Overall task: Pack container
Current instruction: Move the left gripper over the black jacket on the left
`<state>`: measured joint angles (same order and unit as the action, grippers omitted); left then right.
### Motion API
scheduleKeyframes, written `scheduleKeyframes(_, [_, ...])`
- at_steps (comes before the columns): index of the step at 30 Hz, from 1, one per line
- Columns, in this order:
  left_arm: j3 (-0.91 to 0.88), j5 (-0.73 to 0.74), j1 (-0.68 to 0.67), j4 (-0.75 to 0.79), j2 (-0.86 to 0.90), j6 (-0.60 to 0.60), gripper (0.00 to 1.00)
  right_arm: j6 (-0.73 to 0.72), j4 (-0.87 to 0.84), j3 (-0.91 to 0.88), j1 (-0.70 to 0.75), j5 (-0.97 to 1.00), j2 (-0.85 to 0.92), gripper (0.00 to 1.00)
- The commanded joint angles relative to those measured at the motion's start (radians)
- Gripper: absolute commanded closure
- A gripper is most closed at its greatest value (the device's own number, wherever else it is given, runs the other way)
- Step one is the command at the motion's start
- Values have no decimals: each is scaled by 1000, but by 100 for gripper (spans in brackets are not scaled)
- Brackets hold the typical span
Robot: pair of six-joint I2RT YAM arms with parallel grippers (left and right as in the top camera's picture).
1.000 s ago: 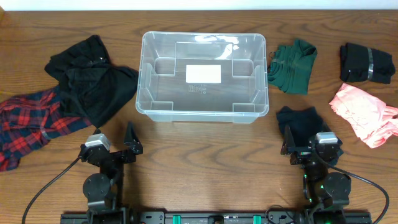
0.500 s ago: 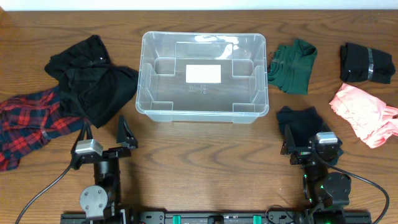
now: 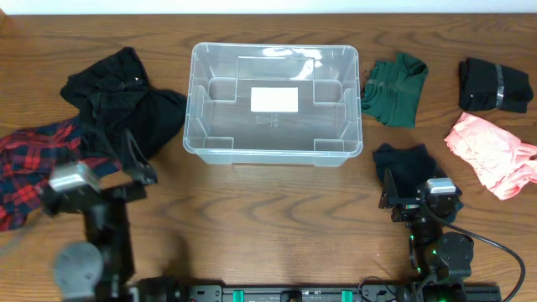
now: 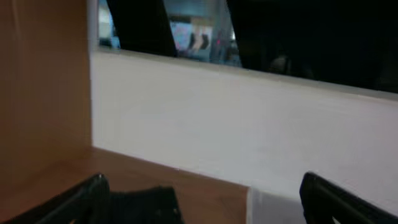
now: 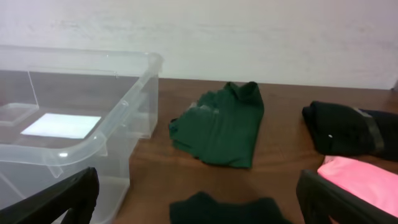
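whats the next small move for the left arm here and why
Probably pitch the left gripper down and lower it onto the black garment next to it. Its fingers are spread open and hold nothing. Its wrist camera looks level at the wall rather than down at the table. The container is empty, so a first piece has yet to be picked.

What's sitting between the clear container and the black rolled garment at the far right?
A dark green garment, clearest in the overhead view.
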<state>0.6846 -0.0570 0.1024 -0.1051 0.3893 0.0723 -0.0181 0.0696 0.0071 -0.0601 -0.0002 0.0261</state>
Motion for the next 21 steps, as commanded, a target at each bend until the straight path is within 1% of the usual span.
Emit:
scheduleKeyframes(1, [216,-30,3,-106,167,-42,2,-7,5,-2,8,11,1,1])
scheduleKeyframes(4, [355,-30,3,-222,304,-43,2,-7,5,-2,8,11,1,1])
scheduleKeyframes(6, [391,-31,3,-246,373,-42,2,-7,5,-2,8,11,1,1])
scheduleKeyframes(10, [391,-32,4,-279,465,-42,2,-7,5,-2,8,11,1,1])
scheduleKeyframes(14, [391,-72,4,-288,531,-43,2,-7,5,-2,8,11,1,1])
scheduleKeyframes(19, [391,-236,5,-282,615,-47,2,-7,5,-2,8,11,1,1])
scheduleKeyframes(21, [391,-243,17,-280,650,-97,2,-7,5,-2,8,11,1,1])
